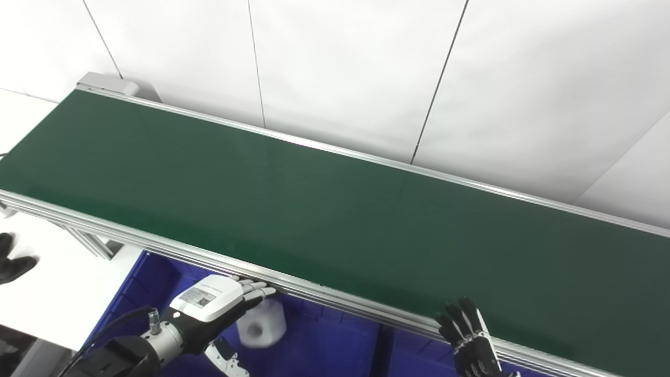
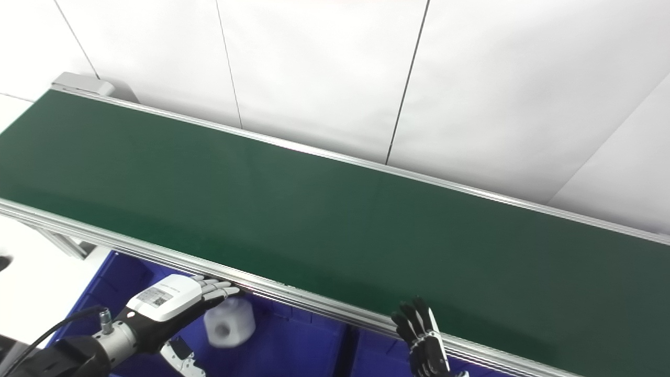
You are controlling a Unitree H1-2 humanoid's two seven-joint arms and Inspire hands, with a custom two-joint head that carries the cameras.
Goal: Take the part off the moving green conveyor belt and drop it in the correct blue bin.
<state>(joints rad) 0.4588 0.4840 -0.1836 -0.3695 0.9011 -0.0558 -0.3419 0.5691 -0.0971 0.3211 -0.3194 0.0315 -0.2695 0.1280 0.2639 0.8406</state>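
A white cylindrical part [image 1: 260,324] with a hole in its end is blurred in mid-air, just below my left hand [image 1: 217,301] and over the blue bin [image 1: 133,288]. That hand is open, fingers stretched flat toward the conveyor's near rail, touching nothing. My right hand [image 1: 468,337] is open too, its dark fingers spread and pointing up at the near rail further right. The green conveyor belt [image 1: 324,209] carries no part in view.
An aluminium rail [image 1: 340,301] runs along the belt's near edge, above the bins. A second blue bin [image 1: 413,353] lies to the right behind a divider. White wall panels stand behind the belt. A dark object [image 1: 13,262] shows at the left edge.
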